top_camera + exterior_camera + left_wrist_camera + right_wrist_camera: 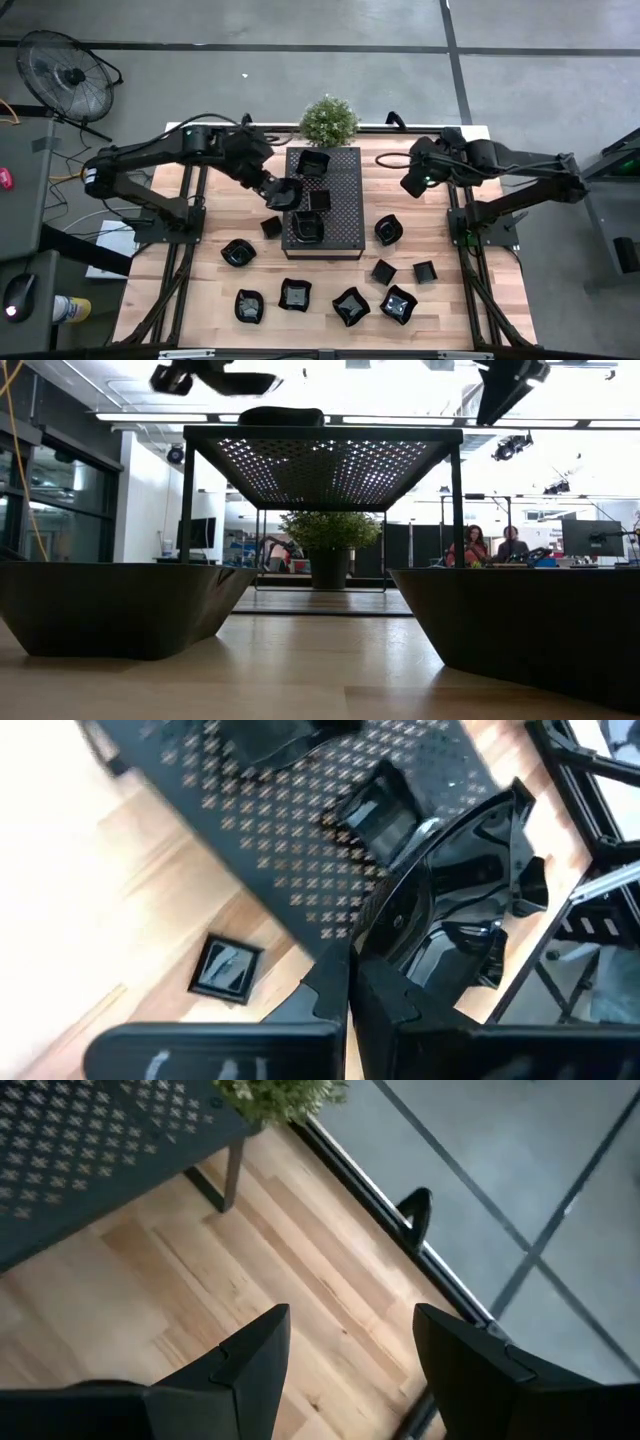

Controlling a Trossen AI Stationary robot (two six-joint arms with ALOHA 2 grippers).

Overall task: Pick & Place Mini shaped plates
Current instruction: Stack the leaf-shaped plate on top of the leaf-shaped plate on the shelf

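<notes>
Gripping a glossy black dish (284, 193) by its rim, the left gripper (268, 189) hovers over the left edge of the perforated tray (340, 215), its fingers pinched tight on the plate. In the left wrist view the held dish (455, 895) tilts steeply above the tray's mesh (300, 830), with a small square plate (226, 967) lying on the wood below, just left of the tray.

Three plates sit on the tray: one at the far end (314, 161), one near the middle (319, 200), and one at the near end (307, 229). The remaining mini shaped plates lie scattered on the wooden table (200, 290): a round one (238, 252) left of the tray, another round one (388, 229) right of it, two small squares (384, 271) and (424, 271) on the right, and a near row of four (248, 305), (295, 294), (351, 306), (398, 304).

The right gripper (413, 181) waits over the far right of the table, well apart from the tray, its fingers (250, 1365) partly open and holding nothing. A potted plant (328, 120) stands at the far edge, just behind the tray.
</notes>
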